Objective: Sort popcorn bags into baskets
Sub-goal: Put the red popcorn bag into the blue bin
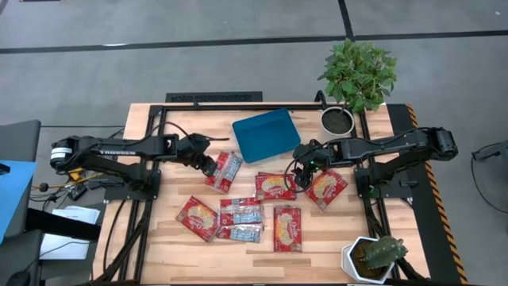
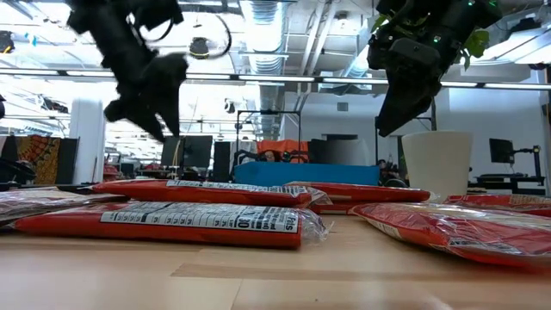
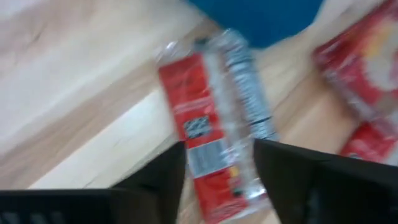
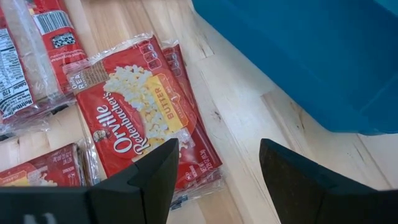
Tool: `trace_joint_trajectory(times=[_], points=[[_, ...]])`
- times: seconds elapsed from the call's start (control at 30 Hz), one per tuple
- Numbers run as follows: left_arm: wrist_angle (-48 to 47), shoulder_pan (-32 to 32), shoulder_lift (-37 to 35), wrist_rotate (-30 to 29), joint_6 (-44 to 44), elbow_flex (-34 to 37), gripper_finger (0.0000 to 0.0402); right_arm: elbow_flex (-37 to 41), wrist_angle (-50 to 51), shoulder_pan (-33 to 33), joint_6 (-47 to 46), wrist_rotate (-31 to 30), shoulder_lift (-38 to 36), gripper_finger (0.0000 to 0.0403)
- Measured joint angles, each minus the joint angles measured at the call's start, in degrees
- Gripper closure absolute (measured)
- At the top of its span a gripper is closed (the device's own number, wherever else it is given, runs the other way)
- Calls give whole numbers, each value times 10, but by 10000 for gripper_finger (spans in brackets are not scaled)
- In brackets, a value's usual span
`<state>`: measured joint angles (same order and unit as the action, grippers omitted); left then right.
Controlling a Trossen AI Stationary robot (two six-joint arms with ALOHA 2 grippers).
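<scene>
Several popcorn bags lie flat on the wooden table. A silvery one (image 1: 225, 171) lies just in front of the teal basket (image 1: 266, 135), which stands at the far middle. Two red ones (image 1: 275, 187) (image 1: 326, 187) lie to its right, and several more (image 1: 240, 221) lie nearer. My left gripper (image 1: 208, 164) is open and hovers over the silvery bag's left end (image 3: 217, 124). My right gripper (image 1: 300, 164) is open and hovers above the table beside a red butter bag (image 4: 143, 112), near the basket's corner (image 4: 311, 56). Both stand clear of the table in the low view (image 2: 146, 95) (image 2: 405, 77).
A white pot with a leafy plant (image 1: 340, 119) stands at the far right, beside the basket. Another white pot with a cactus (image 1: 373, 256) stands at the near right corner. A black frame (image 1: 238, 106) runs along the table's far edge and sides.
</scene>
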<state>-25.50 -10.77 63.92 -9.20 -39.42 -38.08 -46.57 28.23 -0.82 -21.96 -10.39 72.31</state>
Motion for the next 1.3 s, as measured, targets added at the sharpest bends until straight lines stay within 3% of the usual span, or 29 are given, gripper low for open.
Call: trace_joint_trajectory(times=[0.13,0.23,0.63,0.93,1.1,1.3], points=[[63,-17,0,25,-43,66,133,0,0,-1,0,0,0,154],[143,-23,0,39,-58,113,107,0,0,-1,0,0,0,154],[239,-25,13,37,-78,194,118,0,-6,-1,0,0,0,154],[379,-26,125,81,-94,201,121,0,-8,-1,0,-1,0,154],[438,-25,201,104,-110,198,172,0,-7,-1,-1,-1,0,154],[469,-24,237,102,-117,197,308,0,-6,-1,-1,-1,0,154]])
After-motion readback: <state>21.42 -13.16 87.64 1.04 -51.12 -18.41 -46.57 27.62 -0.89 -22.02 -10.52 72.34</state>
